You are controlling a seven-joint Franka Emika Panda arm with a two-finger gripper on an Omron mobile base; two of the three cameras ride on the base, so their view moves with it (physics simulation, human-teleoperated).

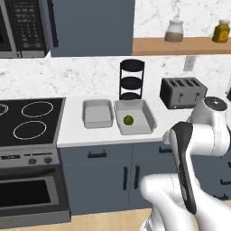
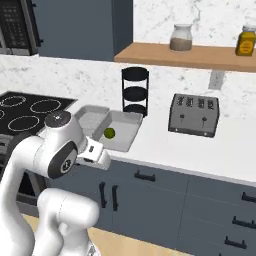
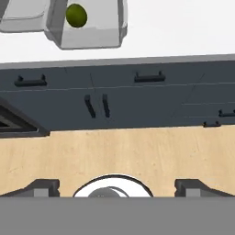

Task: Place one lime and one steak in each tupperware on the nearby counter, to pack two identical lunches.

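On the left I'm seeing a stovetop (image 1: 31,119), then two grey tupperware (image 1: 97,113) tubs sitting side by side on the white counter (image 1: 108,135). One lime (image 1: 128,120) is lying in the larger, right tub. My gripper (image 3: 117,187) is hanging w/ fingers wide apart, holding nothing, well short of the lime, over the floor. Toaster (image 1: 182,92) at far right.

counter (image 1: 90,135) white, sitting over dark cabinets | two tupperware tubs lying side by side: smaller tupperware (image 1: 97,113), larger tupperware (image 1: 135,117) | black round rack (image 1: 131,80) standing just behind them | toaster (image 1: 182,92) sitting further right
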